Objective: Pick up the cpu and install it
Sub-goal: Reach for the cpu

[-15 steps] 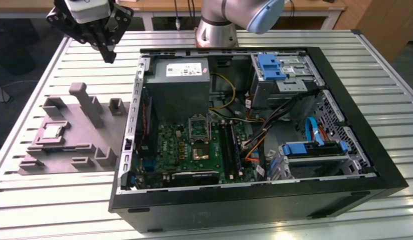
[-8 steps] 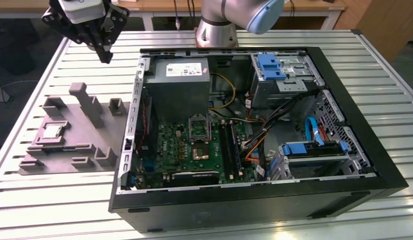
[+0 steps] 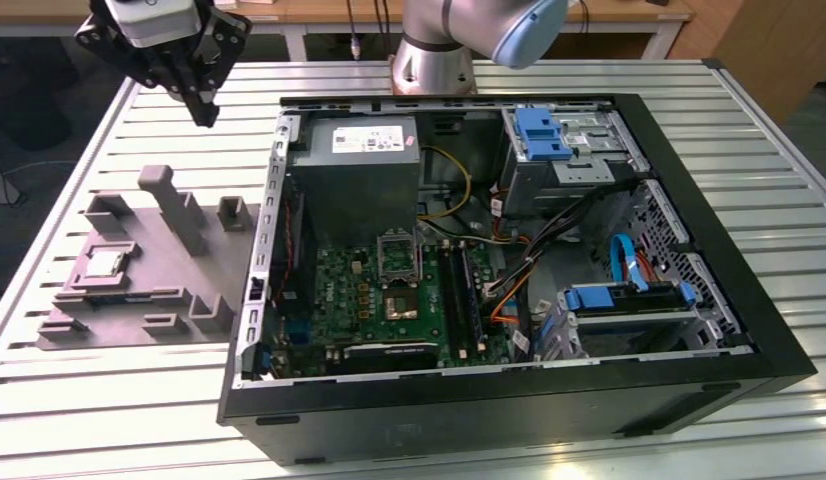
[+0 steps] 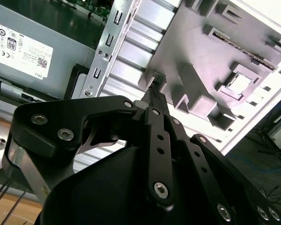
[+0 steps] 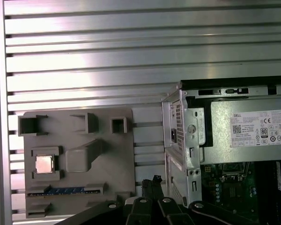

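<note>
The cpu (image 3: 106, 263) is a small pale metal square lying flat in a recess of the grey moulded tray (image 3: 126, 325), on the exterior view's left. Both wrist views show the cpu (image 5: 43, 164) (image 4: 239, 83) seated in that tray (image 5: 117, 159) (image 4: 192, 42). My gripper (image 3: 202, 112) hangs high over the slatted table beyond the tray's far end, well apart from the cpu. Its black fingers (image 4: 154, 96) (image 5: 152, 182) meet at the tips, shut with nothing between them. The black socket with a metal frame (image 3: 397, 255) sits on the green motherboard inside the open case.
The open computer case (image 3: 773, 340) lies on the slatted metal table (image 3: 120, 400) beside the tray. Inside are a grey power supply (image 3: 366, 165), a dark glossy chip (image 3: 402, 308), cables and blue drive brackets (image 3: 540, 133). Upright posts (image 3: 173, 205) rise from the tray.
</note>
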